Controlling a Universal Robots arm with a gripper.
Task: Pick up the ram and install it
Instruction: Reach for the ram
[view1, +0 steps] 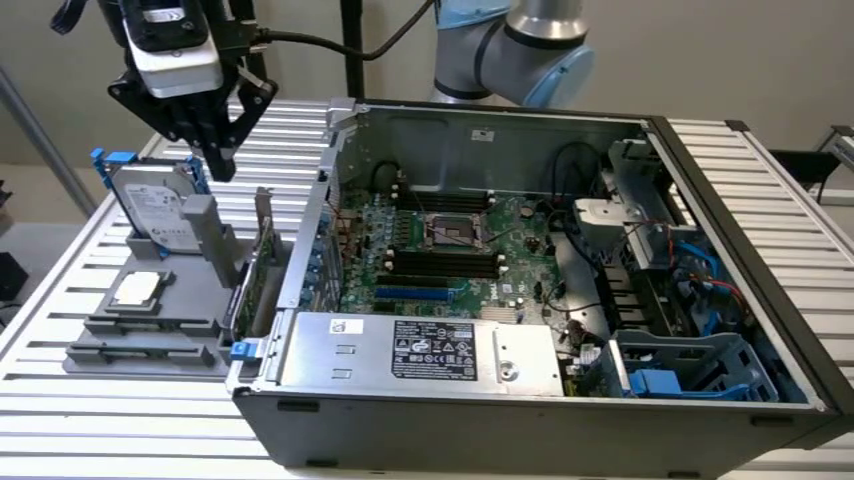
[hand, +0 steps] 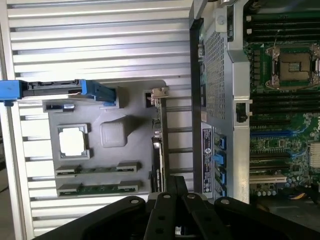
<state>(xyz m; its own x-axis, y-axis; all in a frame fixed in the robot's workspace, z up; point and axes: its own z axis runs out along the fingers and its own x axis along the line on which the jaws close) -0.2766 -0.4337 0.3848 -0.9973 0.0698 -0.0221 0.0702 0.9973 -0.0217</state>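
The ram (hand: 97, 189) is a thin green stick lying on edge in a groove of the grey holder (hand: 125, 107). In the exterior view the ram (view1: 140, 353) sits at the holder's near end, on the exterior view's left of the open computer case (view1: 534, 400). My gripper (view1: 218, 160) hangs shut above the holder's side next to the case, over the expansion card, well clear of the ram. Its black fingers (hand: 176, 186) are pressed together with nothing between them. The motherboard's black memory slots (view1: 441, 262) lie above and below the processor socket (view1: 451, 230).
A silver processor chip (hand: 73, 140) rests on the holder. A green expansion card (view1: 256, 270) stands upright between the holder and the case wall. The power supply (view1: 427, 350) fills the case's near side. Cables and a blue drive cage (view1: 681, 370) crowd the exterior view's right.
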